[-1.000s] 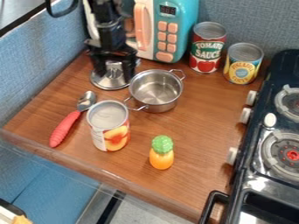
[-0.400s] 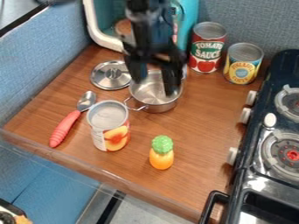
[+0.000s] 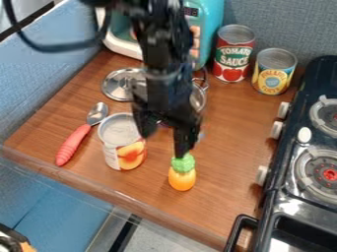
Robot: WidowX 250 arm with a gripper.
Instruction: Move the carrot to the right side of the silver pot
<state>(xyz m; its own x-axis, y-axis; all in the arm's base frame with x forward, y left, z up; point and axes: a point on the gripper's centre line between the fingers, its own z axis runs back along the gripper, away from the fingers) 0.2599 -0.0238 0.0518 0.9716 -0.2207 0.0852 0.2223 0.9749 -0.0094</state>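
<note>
My gripper hangs over the middle of the counter with its two fingers spread and nothing visible between them. One fingertip overlaps the green top of the carrot, a short orange toy standing upright; whether they touch I cannot tell. Behind the arm is the silver pot, mostly hidden, with part of its right side and its far handle in sight. The carrot stands nearer the counter's front edge than the pot.
An opened peach can is just left of the gripper, beside a red-handled spoon. A metal lid, a toy microwave and two cans stand behind. The stove borders the right.
From above the lid at the back left, my gripper has moved right across the pot and then toward the front, to beside the carrot. The carrot and pot have stayed put.
</note>
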